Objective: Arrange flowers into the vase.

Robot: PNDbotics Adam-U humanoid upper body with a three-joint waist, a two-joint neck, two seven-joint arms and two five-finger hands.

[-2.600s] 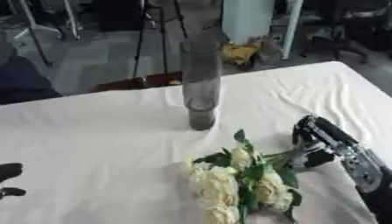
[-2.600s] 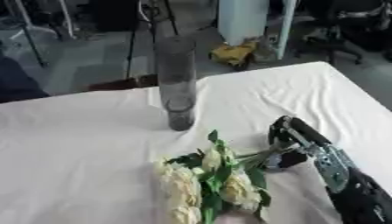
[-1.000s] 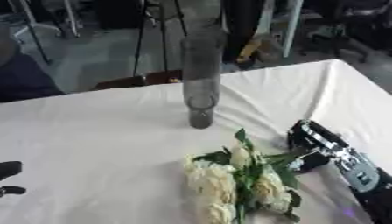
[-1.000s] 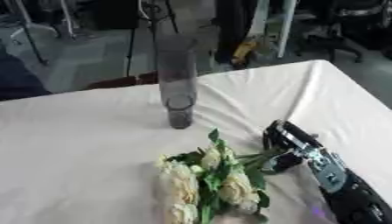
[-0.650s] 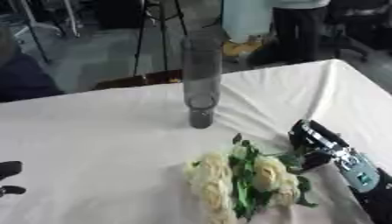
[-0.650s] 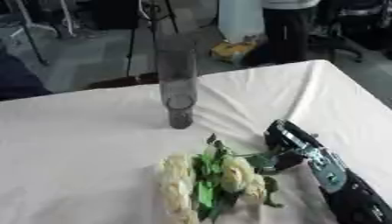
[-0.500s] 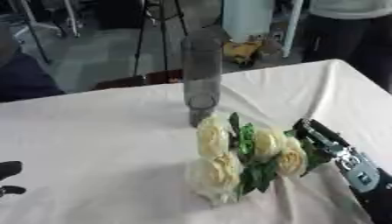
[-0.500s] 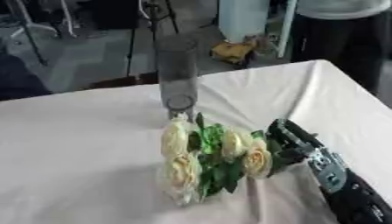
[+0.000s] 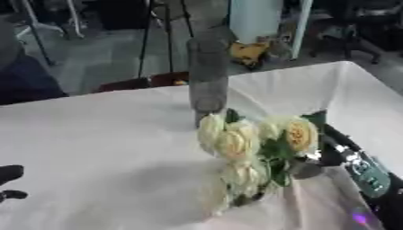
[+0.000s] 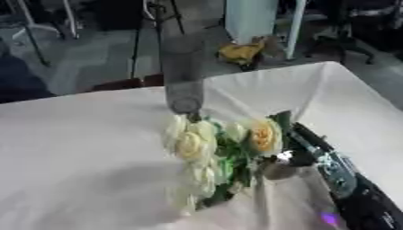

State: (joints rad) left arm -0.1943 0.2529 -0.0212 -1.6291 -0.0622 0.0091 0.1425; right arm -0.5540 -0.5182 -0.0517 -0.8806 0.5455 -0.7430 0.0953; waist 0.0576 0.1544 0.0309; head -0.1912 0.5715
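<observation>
A tall grey glass vase [image 9: 208,77] stands upright at the far middle of the white-clothed table [image 9: 94,134]. A bunch of cream roses with green leaves [image 9: 253,148] hangs tilted just in front of the vase and to its right, blooms to the left, lifted off the cloth. My right hand [image 9: 351,161], black and silver, comes in from the lower right and is shut on the stems at the bunch's right side. The stems are mostly hidden by leaves and hand. My left hand [image 9: 9,174] rests open at the lower left edge, far from the flowers.
The cloth bunches up in a fold [image 9: 315,202] under the bouquet. The table's far edge [image 9: 118,90] runs just behind the vase, with a tripod [image 9: 167,27], chairs and floor clutter beyond it. The table's right edge [image 9: 378,90] slopes down near my right arm.
The bouquet lay flat on the cloth; my right hand has lifted it, still held sideways, blooms now higher and closer to the vase. The left hand has stayed put.
</observation>
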